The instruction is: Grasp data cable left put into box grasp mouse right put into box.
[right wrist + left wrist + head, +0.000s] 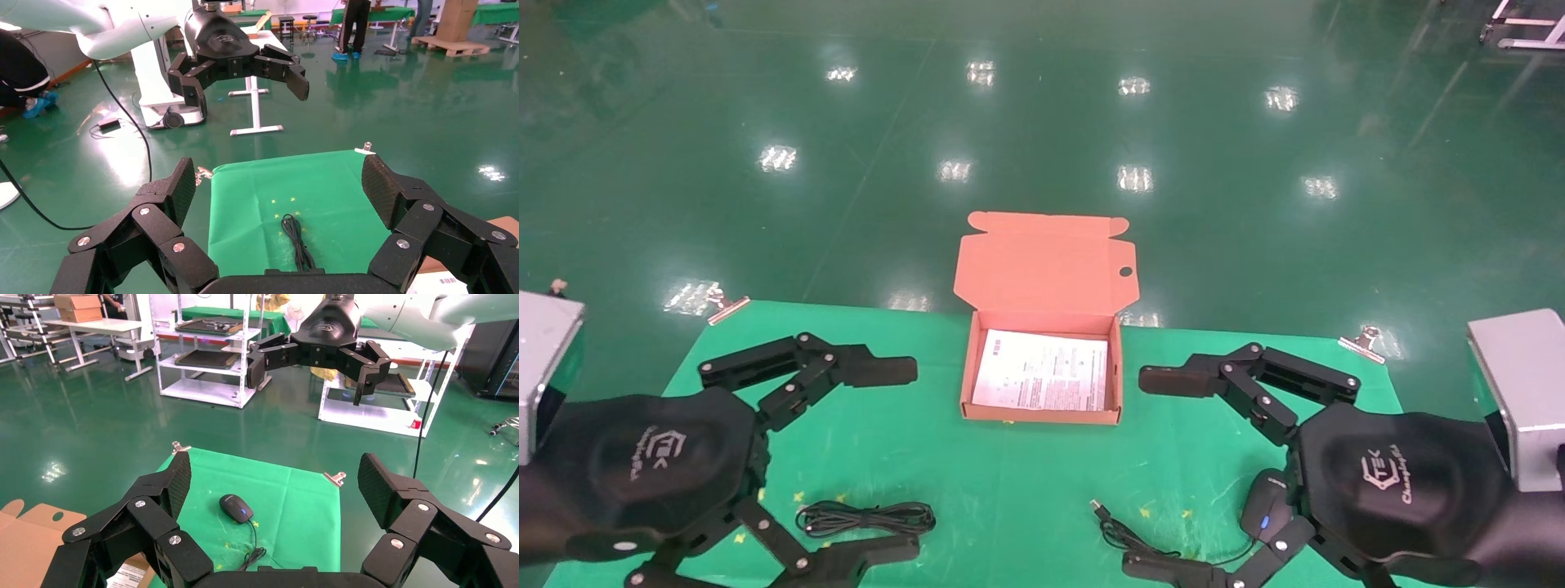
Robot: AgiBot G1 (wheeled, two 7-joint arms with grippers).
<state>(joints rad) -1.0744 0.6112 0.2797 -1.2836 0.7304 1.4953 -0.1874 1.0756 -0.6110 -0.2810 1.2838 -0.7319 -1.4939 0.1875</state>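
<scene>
- The data cable (pixel 865 518) lies in a flat coil on the green cloth (pixel 1009 490) of the counter, nearer the robot than the box (pixel 1042 376) and to its left.
- The left hand (pixel 891 461) hangs over that side with its fingers spread wide, holding nothing; the cable sits between the two fingertips as the head view shows it, close to the nearer one.
- The mouse (pixel 1267 502) rests on the cloth to the right of the box and nearer the robot, its blue light showing and its cord running left to a plug (pixel 1097 508).
- The right hand (pixel 1156 474) hangs there, fingers also wide and empty; its body covers part of the mouse in the head view.
- The box stands at the far middle of the cloth with its lid raised and a white printed sheet (pixel 1042 381) on its bottom.
- The left wrist view shows the whole mouse (pixel 236 508) uncovered on the cloth, with the right hand (pixel 312 367) in the air above it.
- The right wrist view shows the cable (pixel 297 240) coiled on the cloth, with the left hand (pixel 245 79) in the air above it.
- Metal clips (pixel 728 305) hold the far corners of the cloth.
</scene>
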